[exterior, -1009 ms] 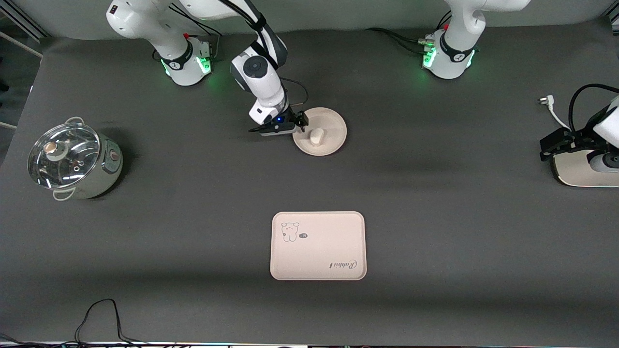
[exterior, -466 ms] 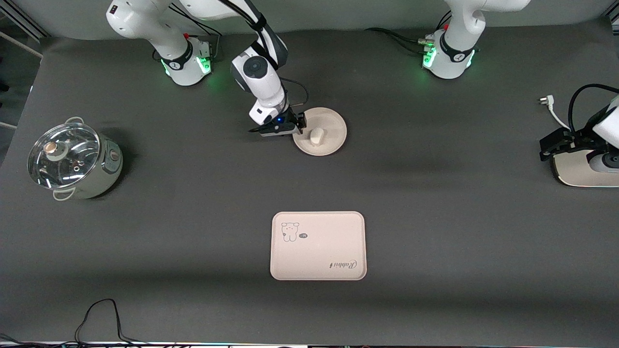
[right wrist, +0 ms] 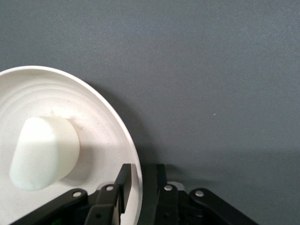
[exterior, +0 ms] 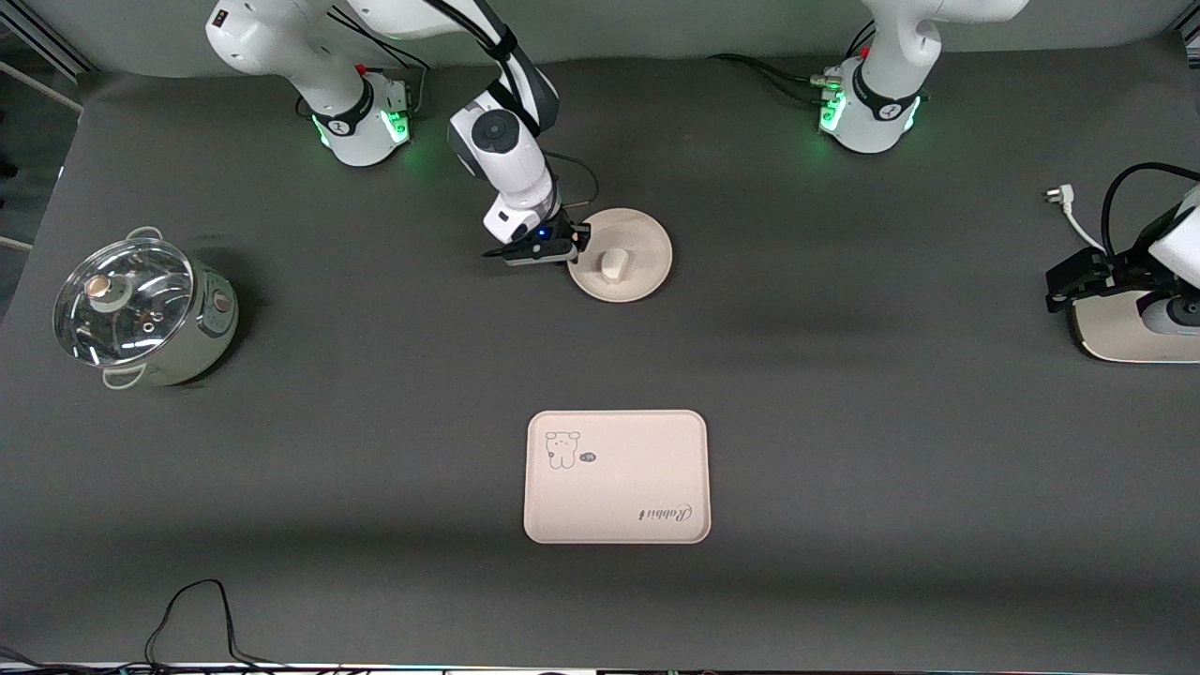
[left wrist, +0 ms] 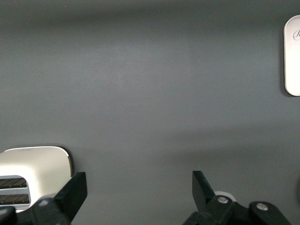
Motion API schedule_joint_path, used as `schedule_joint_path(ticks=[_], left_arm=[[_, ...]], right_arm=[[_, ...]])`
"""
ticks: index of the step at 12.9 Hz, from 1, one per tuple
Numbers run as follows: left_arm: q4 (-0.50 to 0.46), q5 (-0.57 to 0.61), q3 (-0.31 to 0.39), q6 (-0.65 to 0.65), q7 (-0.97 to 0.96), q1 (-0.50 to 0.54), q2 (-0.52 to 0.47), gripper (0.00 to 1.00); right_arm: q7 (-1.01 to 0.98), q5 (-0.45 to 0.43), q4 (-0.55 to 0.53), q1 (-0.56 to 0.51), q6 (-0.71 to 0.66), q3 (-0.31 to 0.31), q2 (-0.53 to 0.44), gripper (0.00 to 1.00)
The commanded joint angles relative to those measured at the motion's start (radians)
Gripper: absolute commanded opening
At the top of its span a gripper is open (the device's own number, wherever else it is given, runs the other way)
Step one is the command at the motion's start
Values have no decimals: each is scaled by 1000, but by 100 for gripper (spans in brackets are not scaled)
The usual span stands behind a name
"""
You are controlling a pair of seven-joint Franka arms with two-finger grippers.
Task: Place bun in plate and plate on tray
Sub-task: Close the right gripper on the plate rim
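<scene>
Front view: a dark grey cloth covers the table (exterior: 844, 422). Toward the right arm's end stands a cream electric pot (exterior: 145, 314) under a glass lid. The bun (exterior: 614, 264) lies in the plate (exterior: 647, 239); the tray (exterior: 616, 476), bare, sits well nearer the camera. The right gripper (exterior: 579, 242) is at the plate's rim. The left gripper (exterior: 1078, 281) waits over a cream appliance (exterior: 1120, 333) at the left arm's end.

Left wrist view: its fingers (left wrist: 75, 194) are spread apart, holding nothing.

Right wrist view: fingers (right wrist: 123, 183) are closing on the plate's rim (right wrist: 133, 164) between them.
</scene>
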Motion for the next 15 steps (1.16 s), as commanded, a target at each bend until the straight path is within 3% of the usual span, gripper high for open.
schedule_joint_path(ticks=[1,2,7,10,15], left_arm=[[-8,-4,7,3,0,-15,-10,100],[-8,-3,7,3,0,-15,-10,100],[-7,-4,6,-5,2,-15,-15,100],[-8,-4,4,-3,-4,-17,-15,100],[-7,-6,3,-3,-8,-31,-13,100]], right_arm=[[2,23,4,0,-17,0,-18,17],[2,23,4,0,-19,0,-18,10],[-2,23,6,-3,-49,-2,-39,3],[-15,23,24,-24,-157,-6,-108,2],[-84,23,23,-46,-224,-8,-223,2]])
